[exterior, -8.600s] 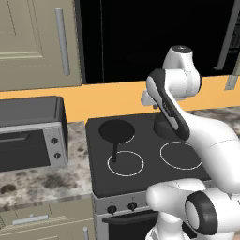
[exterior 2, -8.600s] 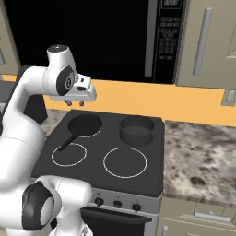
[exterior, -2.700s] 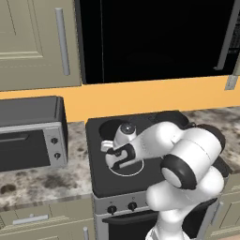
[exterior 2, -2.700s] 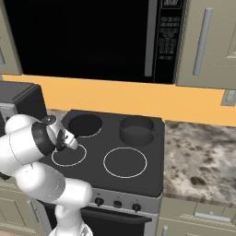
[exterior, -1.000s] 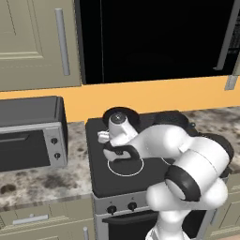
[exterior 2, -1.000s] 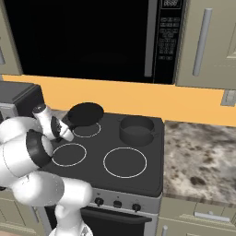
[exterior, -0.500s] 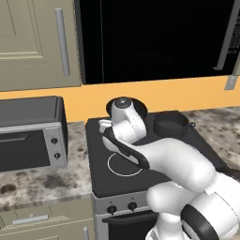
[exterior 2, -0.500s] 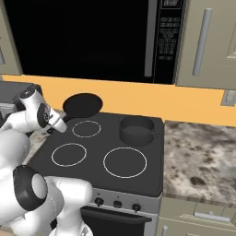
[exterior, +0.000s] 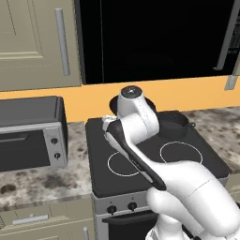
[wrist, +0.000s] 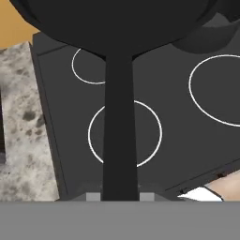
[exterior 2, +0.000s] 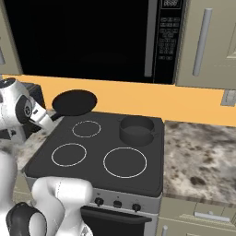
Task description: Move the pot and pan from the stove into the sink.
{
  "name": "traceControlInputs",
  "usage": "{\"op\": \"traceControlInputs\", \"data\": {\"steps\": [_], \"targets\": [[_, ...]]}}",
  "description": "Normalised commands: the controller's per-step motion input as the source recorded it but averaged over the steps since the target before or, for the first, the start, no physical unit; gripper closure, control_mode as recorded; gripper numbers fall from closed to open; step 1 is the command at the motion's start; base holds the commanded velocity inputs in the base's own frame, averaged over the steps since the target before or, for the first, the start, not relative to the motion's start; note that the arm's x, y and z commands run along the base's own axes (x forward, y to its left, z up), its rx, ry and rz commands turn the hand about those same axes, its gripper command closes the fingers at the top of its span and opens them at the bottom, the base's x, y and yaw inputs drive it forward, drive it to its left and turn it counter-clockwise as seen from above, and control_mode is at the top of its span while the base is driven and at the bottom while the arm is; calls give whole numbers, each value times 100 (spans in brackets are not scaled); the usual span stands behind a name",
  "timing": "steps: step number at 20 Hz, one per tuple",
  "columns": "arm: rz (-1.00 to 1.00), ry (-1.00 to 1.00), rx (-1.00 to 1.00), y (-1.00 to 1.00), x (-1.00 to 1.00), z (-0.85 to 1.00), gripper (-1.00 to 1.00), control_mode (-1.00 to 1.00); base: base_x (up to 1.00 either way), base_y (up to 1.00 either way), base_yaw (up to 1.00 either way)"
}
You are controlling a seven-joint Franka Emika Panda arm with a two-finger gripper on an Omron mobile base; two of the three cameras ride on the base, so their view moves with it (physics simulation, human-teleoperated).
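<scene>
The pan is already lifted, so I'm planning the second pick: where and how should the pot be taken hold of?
Grip the pot by its rim wall from straight above: it stands upright on the stove's back right burner with low, straight walls and an open top. One finger inside and one outside would likely hold best.

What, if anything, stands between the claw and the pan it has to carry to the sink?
Nothing does: the claw is shut on the pan's handle, holding it in the air over the stove's back left burner. The pot sits apart on the back right burner.
</scene>
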Motion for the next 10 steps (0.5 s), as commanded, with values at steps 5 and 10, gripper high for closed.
{"op": "traceControlInputs", "data": {"steps": [5,10], "targets": [[0,-12,0,-7,-100,19,100,-100,0,0,0],[0,-26,0,-19,-99,15,100,-100,0,0,0]]}}
